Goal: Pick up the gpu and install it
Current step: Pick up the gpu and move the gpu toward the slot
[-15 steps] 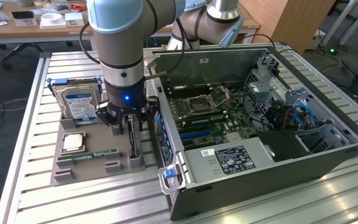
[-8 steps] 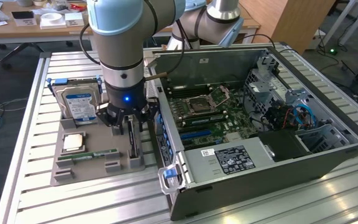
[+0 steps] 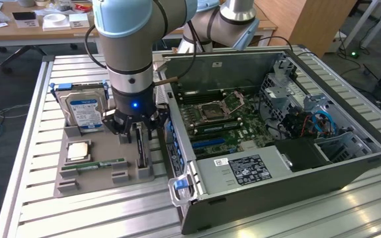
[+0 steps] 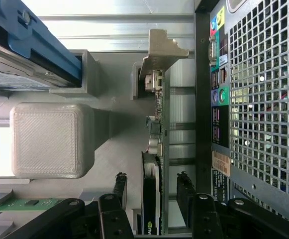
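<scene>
The gpu [image 3: 140,151] stands on edge in a slot at the exterior view's right side of the grey holder tray [image 3: 104,173]. It is a thin dark card. In the wrist view the gpu [image 4: 151,209] runs between my fingers, with its silver bracket [image 4: 160,52] at the far end. My gripper [image 3: 136,133] hangs straight over the card. The gripper [image 4: 151,191] is open, one black finger [image 4: 120,186] on each side of the card with a gap showing on both sides.
A hard drive [image 3: 85,111] with a blue-white label stands upright at the tray's back, with a CPU [image 3: 78,150] and a green RAM stick [image 3: 101,164] lying nearer. The open computer case [image 3: 349,163] with its motherboard [image 3: 223,119] sits close beside the tray; its perforated rear panel [image 4: 253,99] is near my fingers.
</scene>
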